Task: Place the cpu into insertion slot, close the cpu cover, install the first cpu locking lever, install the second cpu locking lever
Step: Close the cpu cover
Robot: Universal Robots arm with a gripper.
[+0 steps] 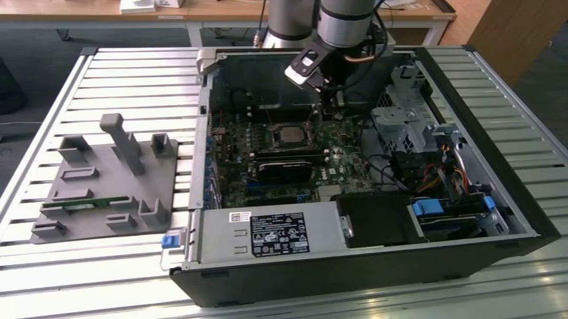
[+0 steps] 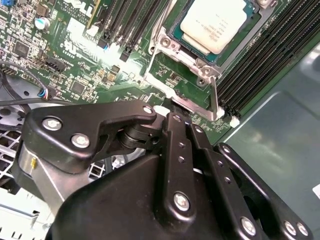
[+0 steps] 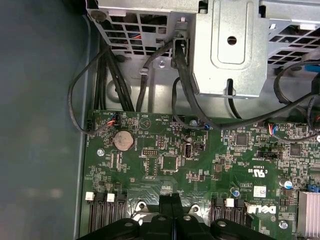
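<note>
silvery-beige cpu (image 2: 215, 25), green circuit board (image 3: 200, 170), black gripper (image 2: 172, 117).

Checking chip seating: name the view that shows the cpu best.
Second wrist view: the cpu sits close, its metal top plain. The exterior view shows the cpu small and distant. The first wrist view faces another part of the circuit board.
</note>
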